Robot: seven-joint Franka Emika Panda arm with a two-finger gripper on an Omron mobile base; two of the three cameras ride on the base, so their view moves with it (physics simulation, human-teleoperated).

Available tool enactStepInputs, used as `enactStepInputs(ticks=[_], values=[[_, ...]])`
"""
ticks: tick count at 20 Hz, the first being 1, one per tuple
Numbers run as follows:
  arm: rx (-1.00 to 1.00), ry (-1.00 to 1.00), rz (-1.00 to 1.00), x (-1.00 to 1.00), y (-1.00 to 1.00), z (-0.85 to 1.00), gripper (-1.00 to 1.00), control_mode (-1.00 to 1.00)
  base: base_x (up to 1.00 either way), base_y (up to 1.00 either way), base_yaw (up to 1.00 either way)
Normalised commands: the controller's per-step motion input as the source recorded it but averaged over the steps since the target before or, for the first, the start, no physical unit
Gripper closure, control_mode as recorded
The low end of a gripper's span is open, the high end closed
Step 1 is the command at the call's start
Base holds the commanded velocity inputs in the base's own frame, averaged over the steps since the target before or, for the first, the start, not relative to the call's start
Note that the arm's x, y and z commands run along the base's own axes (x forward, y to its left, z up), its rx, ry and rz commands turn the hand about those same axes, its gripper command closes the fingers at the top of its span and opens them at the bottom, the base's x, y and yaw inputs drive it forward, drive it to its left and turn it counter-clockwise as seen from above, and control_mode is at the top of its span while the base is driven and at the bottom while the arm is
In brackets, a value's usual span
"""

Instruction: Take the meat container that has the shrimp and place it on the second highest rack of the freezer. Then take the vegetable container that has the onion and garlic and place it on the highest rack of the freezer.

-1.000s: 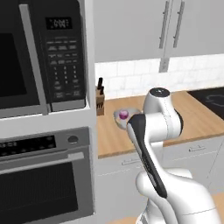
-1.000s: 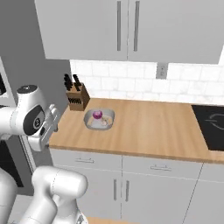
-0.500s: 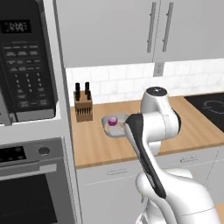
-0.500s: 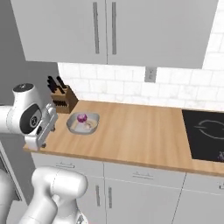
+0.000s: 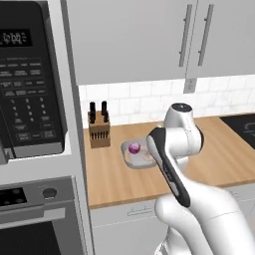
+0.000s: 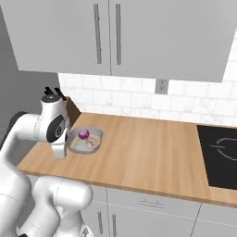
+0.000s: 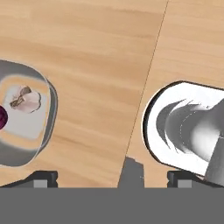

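The vegetable container (image 5: 140, 155) is a shallow grey tray with rounded corners, sitting on the wooden counter (image 5: 226, 155) near the knife block (image 5: 99, 130). Inside lie a purple onion (image 5: 134, 147) and pale garlic (image 7: 27, 99). The hand (image 7: 113, 178) hovers above the counter, fingers spread, empty.

Vegetable container (image 7: 48, 109) cut by left edge; onion (image 7: 2, 118) half seen; pincer perhaps open.

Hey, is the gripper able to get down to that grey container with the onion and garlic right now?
Probably yes. The gripper hangs open above the wooden counter beside the container, and nothing lies between them. The knife block stands behind it, out of the way.
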Motion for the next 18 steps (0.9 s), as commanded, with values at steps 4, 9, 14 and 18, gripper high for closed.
enactStepInputs(ticks=[4,9,14,18], values=[[0.04,0.01,0.45,1.0,-0.07,-0.48,-1.0,-1.0,0.0,0.0,0.0],[0.09,0.05,0.36,0.9,-0.06,-0.1,-1.0,-1.0,0.0,0.0,0.0],[-0.03,0.03,0.06,0.48,0.48,-0.61,-1.0,-1.0,0.0,0.0,0.0],[-0.11,0.05,0.0,-0.19,0.32,-0.68,-1.0,-1.0,0.0,0.0,0.0]])
